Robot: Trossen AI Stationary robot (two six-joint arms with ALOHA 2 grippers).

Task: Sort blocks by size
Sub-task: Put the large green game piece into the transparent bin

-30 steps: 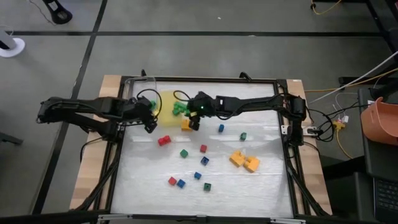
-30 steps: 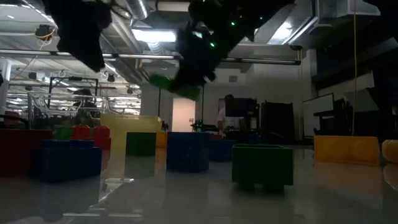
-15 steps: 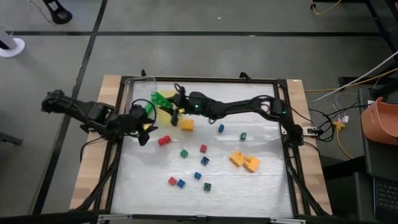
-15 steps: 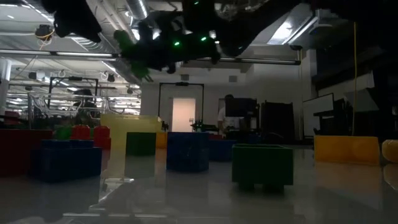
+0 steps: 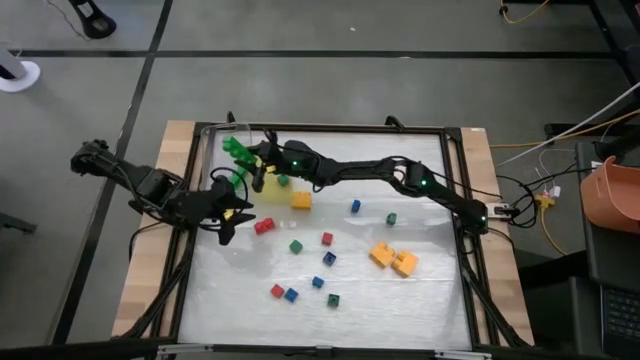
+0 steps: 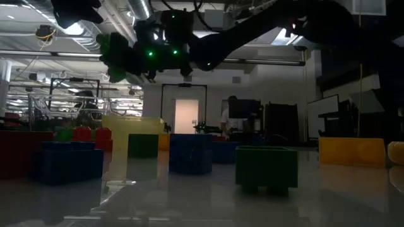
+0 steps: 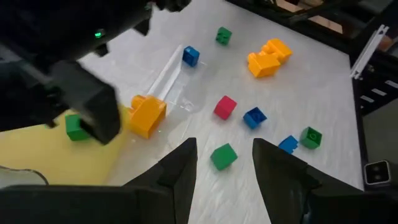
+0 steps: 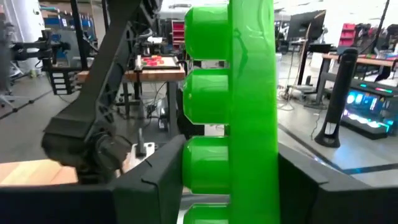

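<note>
My right gripper [image 5: 256,162] reaches to the table's far left and is shut on a long green brick [image 5: 237,150], high above the table; the brick also shows in the low view [image 6: 113,53] and the right wrist view [image 8: 233,93]. My left gripper [image 5: 228,212] hangs open and empty over the table's left side, by the yellow tray [image 5: 266,186]; in its wrist view [image 7: 224,180] its fingers stand apart above a green cube [image 7: 224,155]. An orange brick [image 5: 300,200] lies at the tray's edge. A small green block [image 5: 283,180] lies on the tray. My right gripper pinches the long green brick between its two fingers, at the brick's near end [image 8: 230,186]. The fingers [image 8: 155,180] come about level, pointing toward the table's left edge. The brick sticks out past the fingertips, lifted clear of the table and the tray.
Small red, blue and green cubes [image 5: 327,238] lie scattered over the middle and near part of the table. Two orange bricks [image 5: 393,260] lie toward the right. A clear container [image 5: 222,133] stands at the far left corner. A black frame [image 5: 455,135] rims the table.
My right gripper has carried the green brick up from over the yellow tray toward the table's far left corner, turning as it went. My left gripper has drawn back toward the table's near left, away from the tray.
</note>
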